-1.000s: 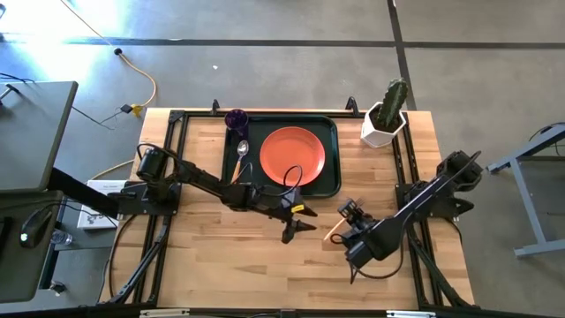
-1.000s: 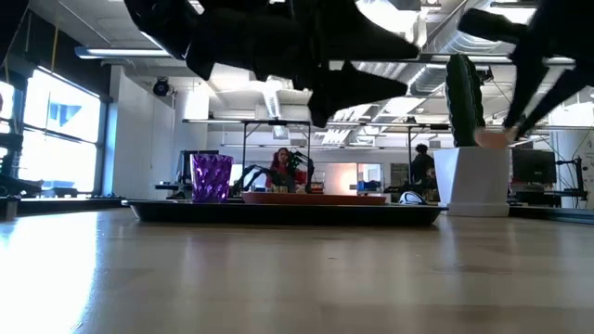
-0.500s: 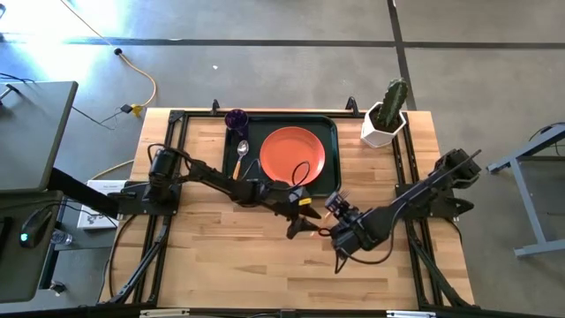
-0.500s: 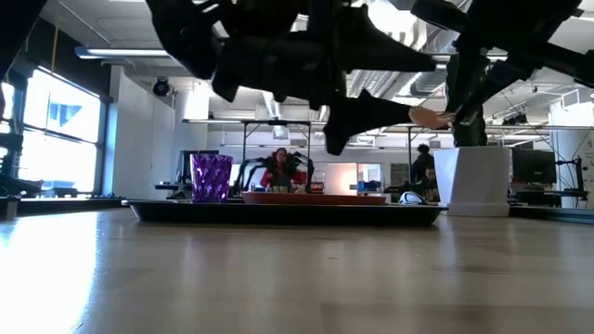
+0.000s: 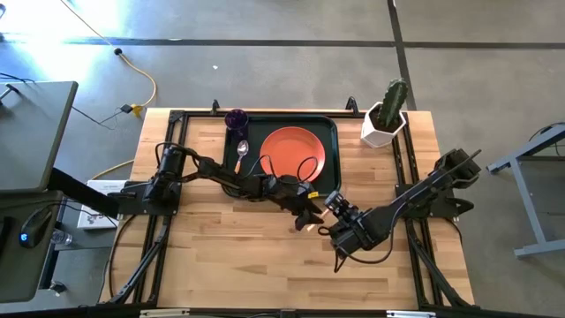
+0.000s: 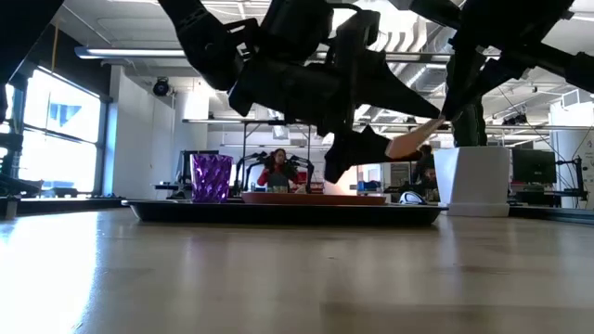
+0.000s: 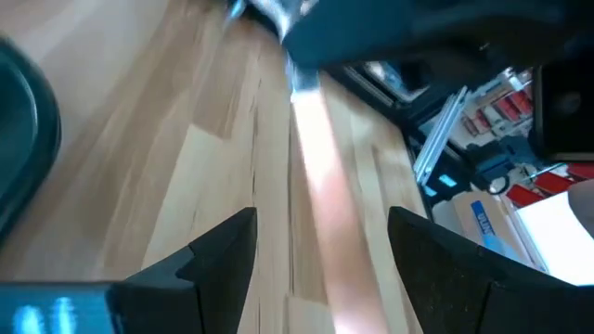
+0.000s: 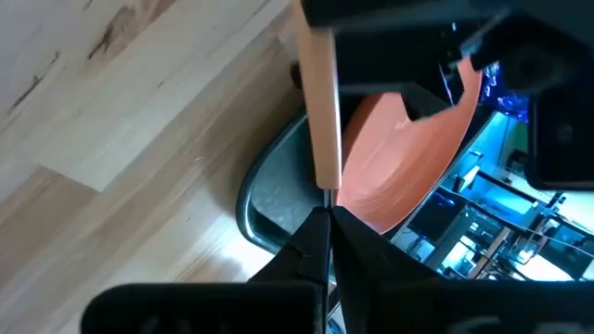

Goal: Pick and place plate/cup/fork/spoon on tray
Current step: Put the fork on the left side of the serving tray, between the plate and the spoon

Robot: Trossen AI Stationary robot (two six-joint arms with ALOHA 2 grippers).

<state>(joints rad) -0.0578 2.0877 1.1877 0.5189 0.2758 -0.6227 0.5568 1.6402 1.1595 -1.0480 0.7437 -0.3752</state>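
Grey concrete floor surrounds the wooden table [image 5: 229, 265] that fills the middle of the high view. Toward the frame's upper centre lies the dark green tray [image 5: 334, 159], and on it sit the orange-red plate [image 5: 287, 150], the spoon [image 5: 241, 154] just left of the plate, and the dark purple cup [image 5: 236, 118] at the tray's upper left corner. A white pot with a cactus [image 5: 385, 117] stands on the table to the tray's right.

Both my arms meet just below the tray's lower right corner, at the centre of the frame. My right claw [image 5: 330, 209] reaches in from the lower right and is clamped on the fork [image 8: 319, 102]; in the right wrist view its light wooden handle stands out past my closed fingers [image 8: 320, 246], with the tray's rim and the plate's edge beyond. The tines are not visible to me.

My left claw [image 5: 307, 215] comes in from the left, its fingers [image 7: 223, 260] spread apart on either side of the fork's handle in the left wrist view, not closed on it. In the low view the handle shows tilted in the air above the table, between the two claws.
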